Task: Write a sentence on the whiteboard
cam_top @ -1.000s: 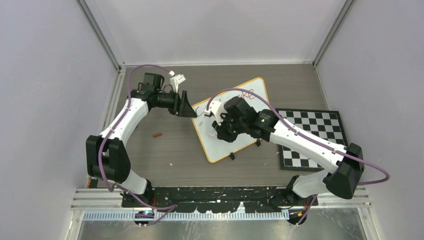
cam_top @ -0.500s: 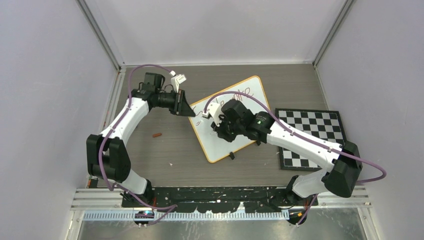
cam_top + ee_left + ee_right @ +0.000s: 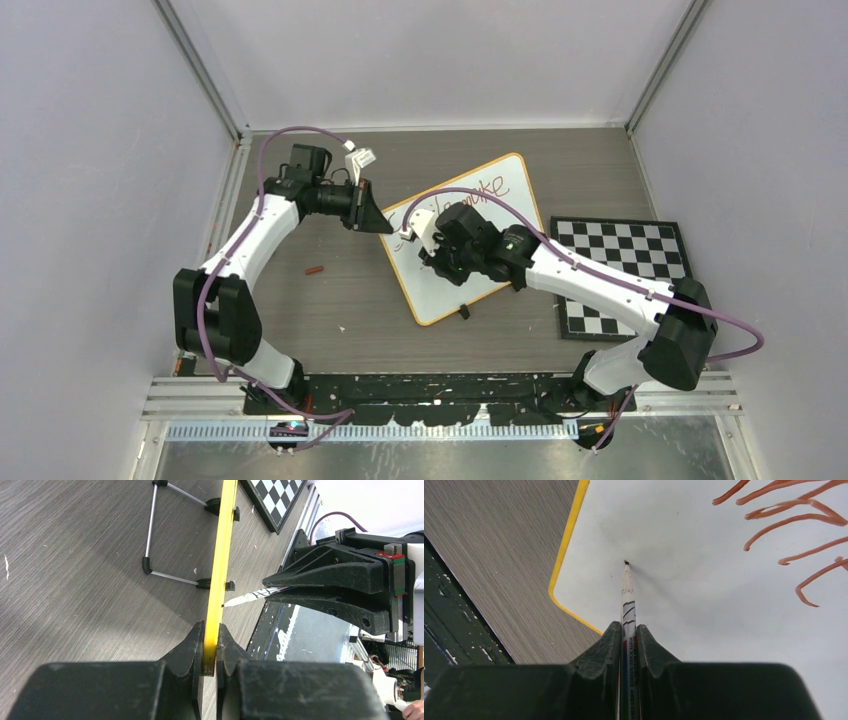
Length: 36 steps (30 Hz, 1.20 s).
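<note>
The whiteboard point(image 3: 446, 296) lies tilted on the table, its thin yellow rim point(image 3: 223, 555) edge-on in the left wrist view. My left gripper point(image 3: 379, 222) point(image 3: 210, 647) is shut on that rim at the board's left corner. My right gripper point(image 3: 438, 258) point(image 3: 629, 635) hovers over the board, shut on a whiteboard marker point(image 3: 627, 597) whose tip meets the bare white surface point(image 3: 684, 585) near the lower-left rim. Red-brown strokes of the sentence point(image 3: 794, 520) point(image 3: 482, 188) show on the upper part. The right arm hides some of the writing.
A black-and-white checkered mat point(image 3: 625, 270) lies right of the board. A small red-brown cap point(image 3: 316, 269) rests on the wood table to the left. The board's wire stand point(image 3: 150, 535) and black feet point(image 3: 463, 312) show. Grey walls enclose three sides.
My left gripper has closed onto the board's rim. My right gripper with the marker has shifted down a little over the board, uncovering more of the writing.
</note>
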Tool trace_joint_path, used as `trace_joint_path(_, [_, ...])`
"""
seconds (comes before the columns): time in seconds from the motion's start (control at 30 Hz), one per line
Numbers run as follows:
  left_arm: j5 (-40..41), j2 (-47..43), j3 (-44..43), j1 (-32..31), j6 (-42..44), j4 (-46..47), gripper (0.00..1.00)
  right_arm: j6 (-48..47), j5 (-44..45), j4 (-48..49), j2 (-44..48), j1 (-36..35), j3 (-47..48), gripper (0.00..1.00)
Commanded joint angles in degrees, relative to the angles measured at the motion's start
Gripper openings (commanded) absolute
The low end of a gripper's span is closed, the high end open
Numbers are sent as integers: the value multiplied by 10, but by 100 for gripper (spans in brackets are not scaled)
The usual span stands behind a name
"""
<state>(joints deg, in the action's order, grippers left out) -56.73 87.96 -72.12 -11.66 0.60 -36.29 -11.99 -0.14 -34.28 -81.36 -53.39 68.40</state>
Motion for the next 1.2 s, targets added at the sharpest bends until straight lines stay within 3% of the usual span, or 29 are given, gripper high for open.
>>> trace_joint_path(0.0, [36,5,-24,2,12,-1,0,-10,57,24,18,4,4,0])
trace_joint_path(1.17, [39,4,-32,0,20,-11,0,-18,-24,-36,23,-6,-24,0])
